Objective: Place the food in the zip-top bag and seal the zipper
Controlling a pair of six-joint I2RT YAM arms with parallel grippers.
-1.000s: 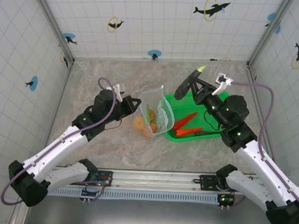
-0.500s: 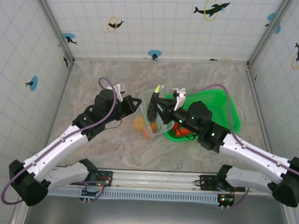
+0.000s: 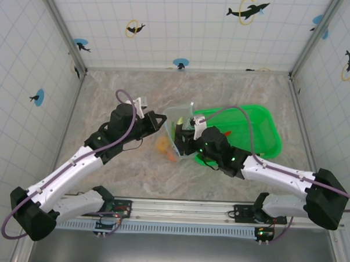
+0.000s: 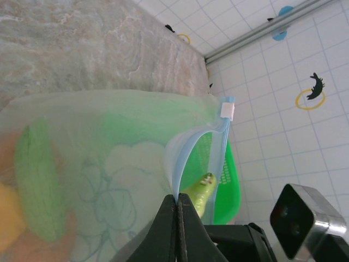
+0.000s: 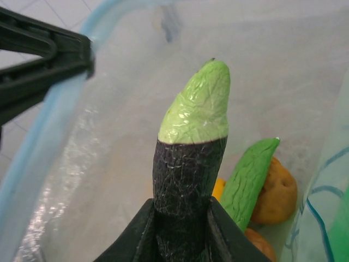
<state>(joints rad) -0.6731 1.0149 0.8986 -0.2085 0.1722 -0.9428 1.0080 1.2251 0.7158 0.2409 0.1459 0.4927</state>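
One dark long piece (image 5: 190, 158), green-tipped, sat in zip-top bag (image 4: 125, 164) mouth, clenched in your right fingers (image 5: 144, 226), above cucumber (image 5: 248, 174) and orange-tan pieces (image 5: 275, 194). Your left fingers (image 4: 173, 210) pinched zipper (image 4: 188, 135), mouth open. Green basket (image 3: 256, 123) just beside bag on table (image 3: 130, 88).

Lab test cell, grid-tiled walls (image 3: 185, 33), marbled tabletop (image 3: 136, 88)

White arms (image 3: 74, 167), black joints (image 3: 123, 118), purple cables (image 3: 125, 93)

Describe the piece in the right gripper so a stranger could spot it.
Beside the green basket stands the clear zip-top bag, mouth open. The right gripper holds a toy eggplant in that mouth: the only black piece, capped pale green.
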